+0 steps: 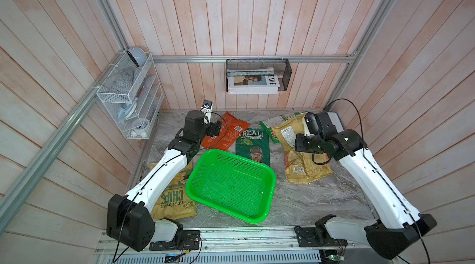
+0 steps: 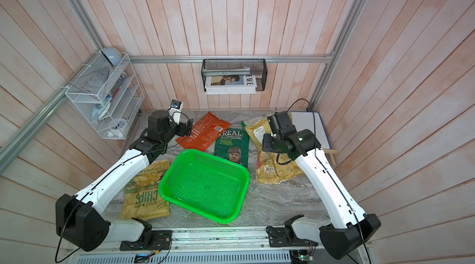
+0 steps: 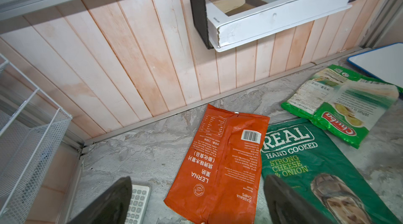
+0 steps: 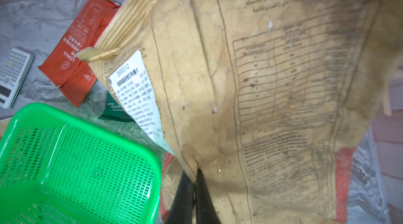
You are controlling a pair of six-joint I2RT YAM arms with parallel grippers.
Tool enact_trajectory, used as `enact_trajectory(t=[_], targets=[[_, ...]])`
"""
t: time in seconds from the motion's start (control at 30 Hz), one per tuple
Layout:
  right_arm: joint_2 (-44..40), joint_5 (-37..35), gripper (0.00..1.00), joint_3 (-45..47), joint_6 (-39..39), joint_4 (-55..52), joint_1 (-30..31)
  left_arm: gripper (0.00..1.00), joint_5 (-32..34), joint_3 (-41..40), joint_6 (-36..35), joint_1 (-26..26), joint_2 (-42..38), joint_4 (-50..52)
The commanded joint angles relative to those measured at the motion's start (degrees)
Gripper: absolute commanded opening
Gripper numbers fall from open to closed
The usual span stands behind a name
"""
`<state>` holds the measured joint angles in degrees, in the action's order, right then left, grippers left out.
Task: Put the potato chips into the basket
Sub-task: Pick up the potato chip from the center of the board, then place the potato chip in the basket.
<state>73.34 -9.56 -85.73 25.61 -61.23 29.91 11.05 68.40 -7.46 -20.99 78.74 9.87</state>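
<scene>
Top views: book [image 1: 257,83] in blk rack [image 1: 282,70], chip bags [image 1: 252,144] beside grn basket [image 1: 239,163]

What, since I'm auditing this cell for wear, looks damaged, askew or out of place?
The tan-yellow crinkly snack bag, pinched in the right gripper, looks worn: dark smudges and creases across its printed back. The white-green Chuba bag lies crumpled and folded over itself. Nothing looks spilled.

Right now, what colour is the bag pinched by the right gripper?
A tan-yellow bag with dark print and a white label; right wrist view shows it best.
</scene>
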Motion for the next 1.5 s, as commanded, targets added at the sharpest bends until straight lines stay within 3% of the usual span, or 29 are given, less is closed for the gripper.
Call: enact_trajectory(t=[0.0,0.37,0.7,1.03,1.2,1.23,1.3,1.37,1.47], targets=[[1.4,-2.5,0.00,-1.5,-1.5,4.2,6.5,1.00,4.1,2.3,0.8,0.7,-0.9,1.2],[4.3,5.4,0.00,7.7,-7.9,23.7,21.0,1.00,9.3,5.2,3.5,6.7,-1.7,4.4],[15.8,18.1,0.00,1.8,-8.3,24.4,26.9,1.00,12.0,5.0,1.7,7.9,-3.3,4.3],[25.9,24.4,0.00,-3.4,-10.4,19.7,29.0,1.00,12.4,4.9,1.8,9.3,-4.4,4.0],[29.8,23.6,0.00,-5.6,-13.3,14.4,29.2,1.00,12.2,4.6,1.8,9.3,-4.4,3.8],[30.5,23.2,0.02,-6.4,-14.0,12.9,29.4,1.00,12.0,4.6,1.8,9.3,-4.4,3.8],[32.0,22.2,0.27,-8.3,-15.0,9.2,29.5,1.00,11.9,4.5,1.7,9.4,-4.5,3.7],[33.0,21.3,0.33,-9.3,-15.7,6.7,29.7,1.00,11.8,4.5,1.8,9.4,-4.5,3.5],[33.2,21.2,0.35,-8.7,-15.9,6.3,29.9,1.00,11.6,4.4,1.8,9.4,-4.3,3.5]])
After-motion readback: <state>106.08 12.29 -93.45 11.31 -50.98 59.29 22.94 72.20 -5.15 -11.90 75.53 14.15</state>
